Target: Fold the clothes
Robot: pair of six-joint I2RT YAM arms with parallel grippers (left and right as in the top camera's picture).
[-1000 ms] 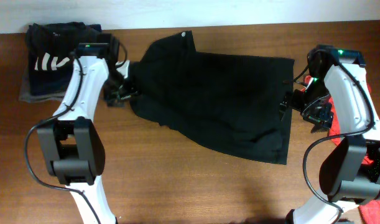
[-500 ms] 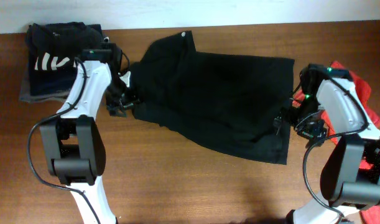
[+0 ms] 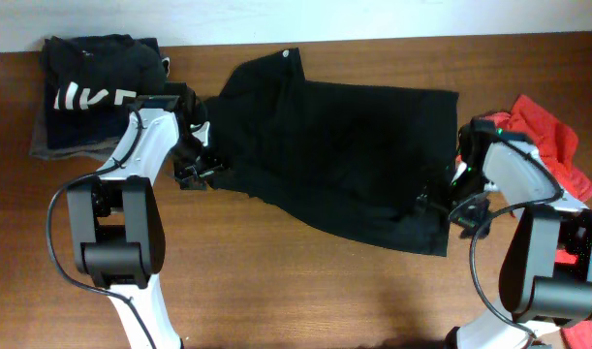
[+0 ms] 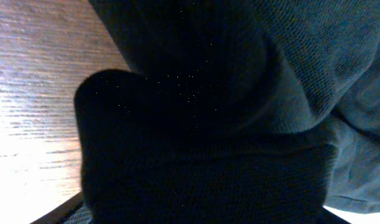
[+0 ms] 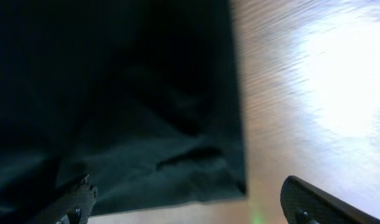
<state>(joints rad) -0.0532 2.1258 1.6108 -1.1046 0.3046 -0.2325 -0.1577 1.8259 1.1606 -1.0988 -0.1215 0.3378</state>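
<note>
While flat on table (image 3: pixel 276 281), corner of black garment (image 3: pixel 344 145) under right tool (image 5: pixel 190 198).

- The large garment (image 3: pixel 344 155) between the left gripper (image 3: pixel 195 173) and the right gripper (image 3: pixel 439 201) is plain black, with one small white logo (image 3: pixel 286 55).
- The shirt (image 3: pixel 547 141) just behind the right gripper is orange-red, without pattern.
- The folded pile (image 3: pixel 82 73) beyond the left gripper is black with white stripes; the piece (image 3: pixel 48 145) under it is grey.
- The table (image 3: pixel 276 291) is brown wood with fine grain.
- The left arm (image 3: pixel 145 136) and the right arm (image 3: pixel 523 174) are white with black joints; on the right one is a small green light (image 3: pixel 497 124).
</note>
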